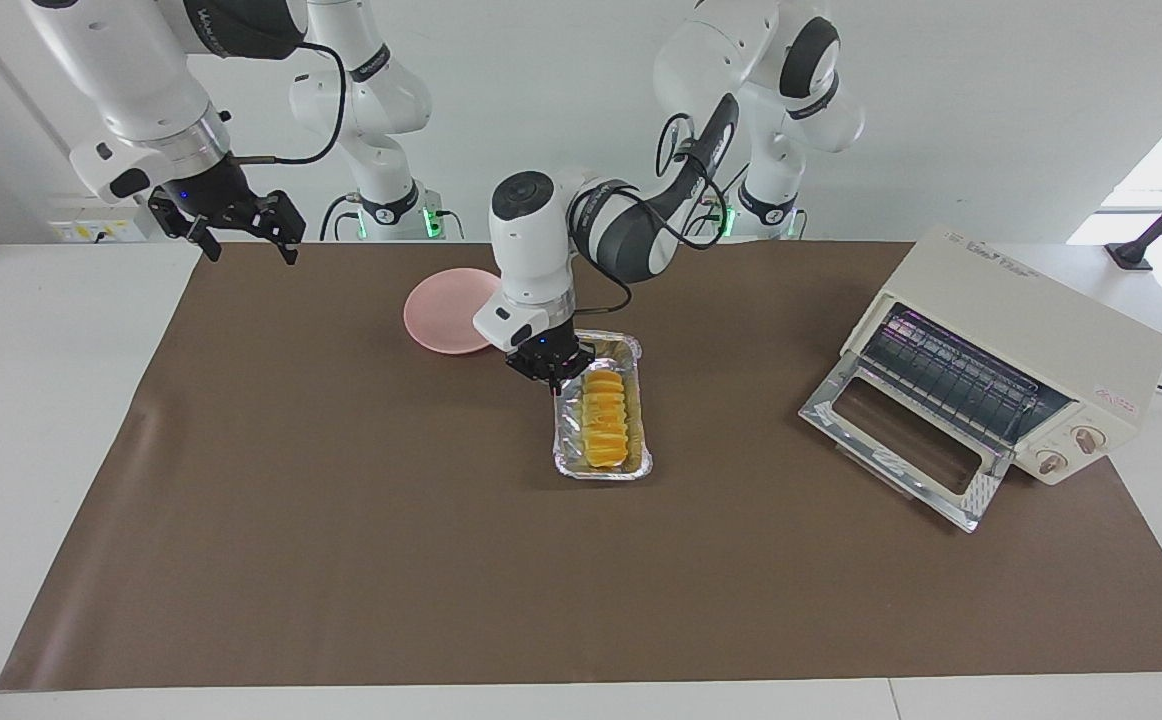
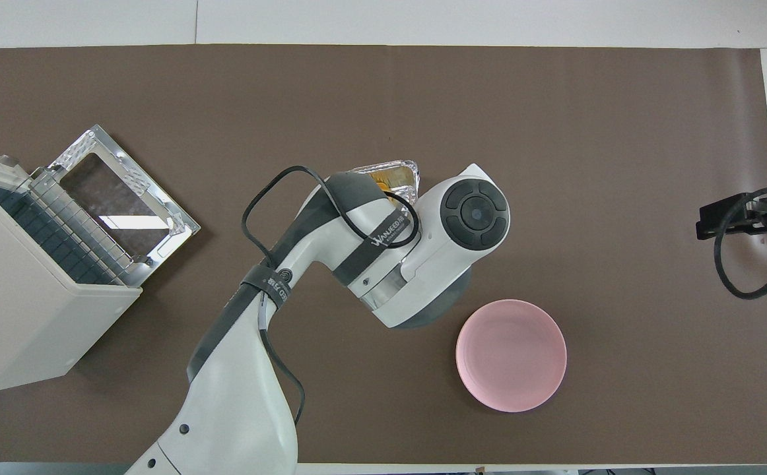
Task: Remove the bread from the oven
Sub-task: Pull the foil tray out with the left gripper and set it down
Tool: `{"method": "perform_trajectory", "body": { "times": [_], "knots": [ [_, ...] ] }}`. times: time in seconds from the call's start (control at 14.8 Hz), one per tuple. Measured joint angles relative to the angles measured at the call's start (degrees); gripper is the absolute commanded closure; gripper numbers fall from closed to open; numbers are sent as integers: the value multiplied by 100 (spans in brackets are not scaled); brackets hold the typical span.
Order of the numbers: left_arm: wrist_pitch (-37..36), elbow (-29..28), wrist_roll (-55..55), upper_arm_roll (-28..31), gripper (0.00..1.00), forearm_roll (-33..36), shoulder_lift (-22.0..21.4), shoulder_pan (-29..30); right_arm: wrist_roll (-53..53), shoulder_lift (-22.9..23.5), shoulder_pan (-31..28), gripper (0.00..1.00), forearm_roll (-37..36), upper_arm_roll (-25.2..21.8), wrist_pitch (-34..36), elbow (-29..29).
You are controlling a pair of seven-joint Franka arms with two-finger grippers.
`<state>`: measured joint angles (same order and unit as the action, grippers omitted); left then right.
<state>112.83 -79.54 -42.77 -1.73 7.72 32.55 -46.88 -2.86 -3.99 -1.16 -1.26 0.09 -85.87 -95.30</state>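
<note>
In the overhead view most of the foil tray [image 2: 402, 173] is covered by the left arm [image 2: 383, 244], only a corner being seen; the bread [image 2: 387, 177] is shown there as a small yellow sliver; the left end effector is hidden entirely beneath the wrist. In the facing view part of the pink plate [image 1: 441, 310] is masked by that same wrist; whether the left end effector [image 1: 549, 372] grips the tray's rim or the bread cannot be told. The oven [image 2: 20, 290] is cut off by the overhead picture's edge, its knobs unseen there; the right end effector [image 2: 730, 221] is partly cropped at the opposite edge.
</note>
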Motion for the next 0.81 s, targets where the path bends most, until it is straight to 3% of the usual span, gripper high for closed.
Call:
{"method": "perform_trajectory", "body": {
  "times": [0.07,0.14,0.2,0.61,0.81],
  "knots": [
    [104,-75,3,0,74,-83,0,-23,0,0,0,0,0,0,0,0],
    [197,-119,14,3,4,-148,0,-22,0,0,0,0,0,0,0,0],
    [237,-133,22,13,0,-184,0,-18,0,0,0,0,0,0,0,0],
    [-102,-34,22,143,0,-227,-151,131,0,0,0,0,0,0,0,0],
    [-919,-14,344,181,0,-316,-714,947,0,0,0,0,0,0,0,0]
  ]
}}
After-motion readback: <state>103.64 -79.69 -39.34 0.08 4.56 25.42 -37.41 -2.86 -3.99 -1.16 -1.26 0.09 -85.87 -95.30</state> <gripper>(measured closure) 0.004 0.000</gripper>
